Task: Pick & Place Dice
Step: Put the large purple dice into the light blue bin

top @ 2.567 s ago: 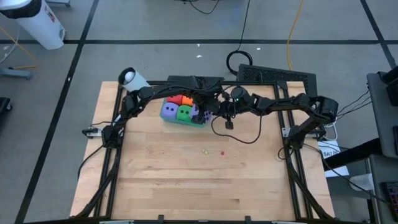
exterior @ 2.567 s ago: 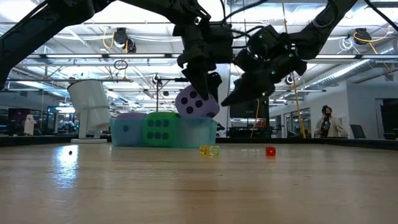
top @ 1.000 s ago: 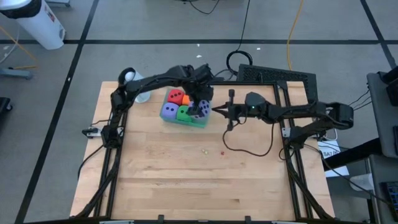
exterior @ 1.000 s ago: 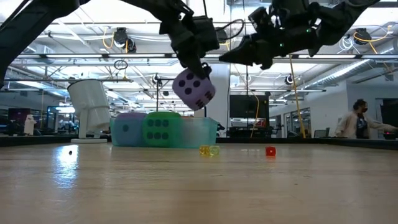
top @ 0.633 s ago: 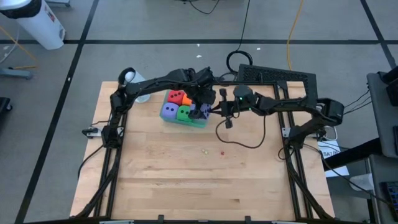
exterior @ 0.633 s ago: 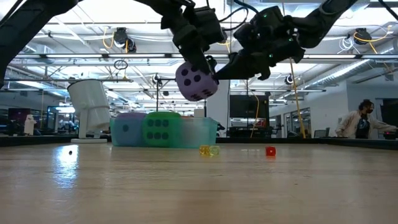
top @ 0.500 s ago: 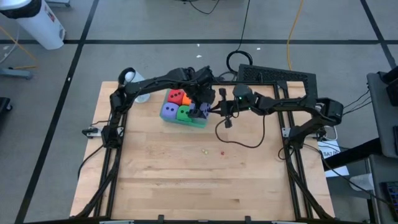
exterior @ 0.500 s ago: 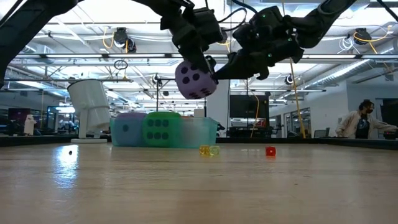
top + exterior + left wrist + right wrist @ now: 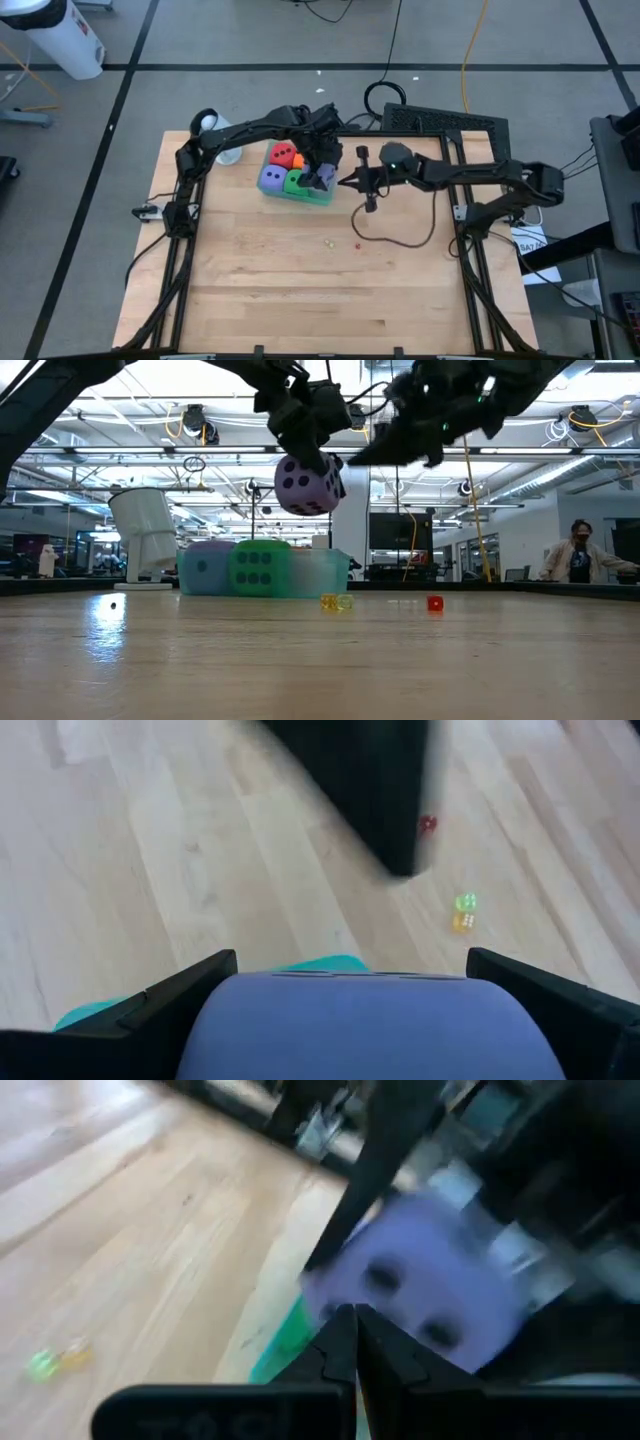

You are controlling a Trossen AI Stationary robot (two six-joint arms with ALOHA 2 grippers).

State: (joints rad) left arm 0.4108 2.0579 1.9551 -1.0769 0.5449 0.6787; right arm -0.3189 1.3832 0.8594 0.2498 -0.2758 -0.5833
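Observation:
A teal tray (image 9: 312,195) at the table's far middle holds a red die (image 9: 283,155), an orange one to its right, a lavender die (image 9: 207,568) and a green die (image 9: 258,568). Over the tray's right end hangs a second purple die (image 9: 305,487), with my left gripper (image 9: 322,168) holding it. My right gripper (image 9: 345,182) is shut. It points almost level toward the table's left, its tip (image 9: 345,1325) close by the held die's right side (image 9: 430,1290). My left gripper pinches the purple die's two opposite faces (image 9: 225,1010) between its two fingers (image 9: 180,1000), coming slanting down from the far side. The die hangs lifted clear above the tray. My right gripper's shut tip is beside the die; I cannot tell whether it touches.
Two tiny dice, yellow and green (image 9: 337,601), and a tiny red one (image 9: 435,603) lie on the bare wood nearer than the tray. A white cup-like thing (image 9: 207,124) stands at the far left corner. A cable (image 9: 395,235) sags from my right arm.
My right gripper dipped to the held die's right side, then came back up and tipped nearer to level. The purple die has risen a little in my left gripper and has turned from standing on a corner to nearly square.

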